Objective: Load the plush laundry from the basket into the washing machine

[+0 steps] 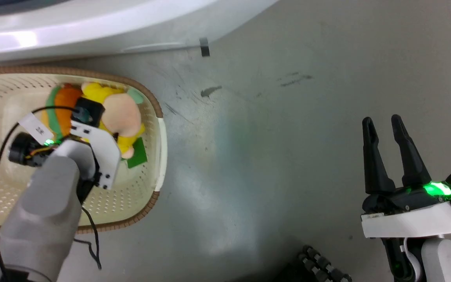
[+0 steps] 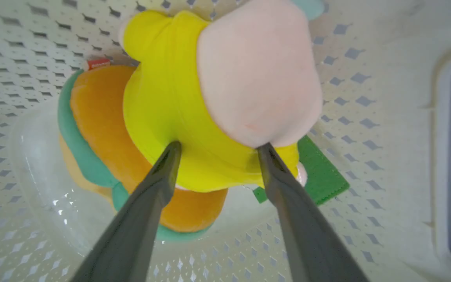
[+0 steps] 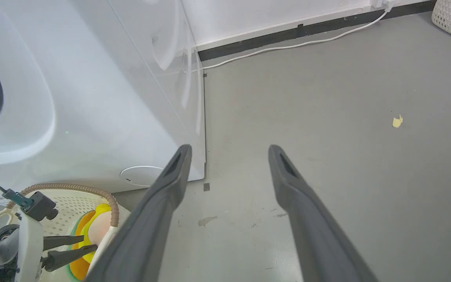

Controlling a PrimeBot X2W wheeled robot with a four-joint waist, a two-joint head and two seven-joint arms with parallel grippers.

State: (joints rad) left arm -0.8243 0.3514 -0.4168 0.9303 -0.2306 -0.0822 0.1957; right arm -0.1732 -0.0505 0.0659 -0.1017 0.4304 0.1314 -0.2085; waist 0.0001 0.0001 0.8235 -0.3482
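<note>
Grey floor (image 1: pixel 288 117); our left tool (image 2: pixel 217 145), parted, touches the basket (image 2: pixel 366 98)'s plush laundry (image 2: pixel 170 98); our right tool (image 1: pixel 382 119) gapes empty.

Plush laundry (image 1: pixel 125 113): in basket (image 1: pixel 131 196), toward its 1 o'clock side; basket on floor (image 1: pixel 288 156). Washing machine (image 1: pixel 112 23): at basket's 12 o'clock.

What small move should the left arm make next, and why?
Probably close the left gripper: its jaws stand open astride the plush laundry, tips touching its yellow body, inside the basket. Gripping first lets it lift the toy toward the washing machine.
</note>
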